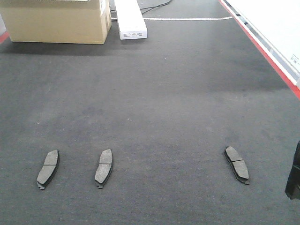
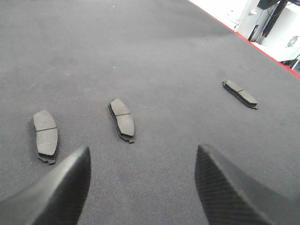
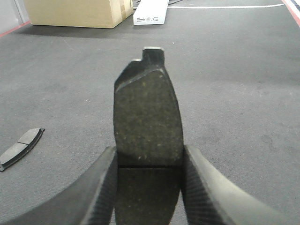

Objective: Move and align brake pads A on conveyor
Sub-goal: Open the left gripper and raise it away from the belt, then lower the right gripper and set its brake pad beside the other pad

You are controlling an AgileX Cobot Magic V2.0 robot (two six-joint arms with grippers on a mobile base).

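Three brake pads lie on the dark conveyor (image 1: 164, 93) in a near row: left (image 1: 48, 168), middle (image 1: 104, 167) and, well apart, right (image 1: 237, 164). In the left wrist view the same pads show at left (image 2: 45, 135), middle (image 2: 123, 119) and far right (image 2: 240, 93). My left gripper (image 2: 143, 150) hangs open just short of them, with only belt between its fingers. My right gripper (image 3: 148, 152) is shut on another brake pad (image 3: 147, 108), held off the belt and pointing away from the camera. The right-hand lying pad (image 3: 21, 147) is to its left.
A cardboard box (image 1: 58, 21) and a long white box (image 1: 130, 18) stand at the far end of the belt. A red stripe (image 1: 272, 61) runs along the belt's right edge. Part of my right arm (image 1: 294, 176) shows dark at the front view's right edge.
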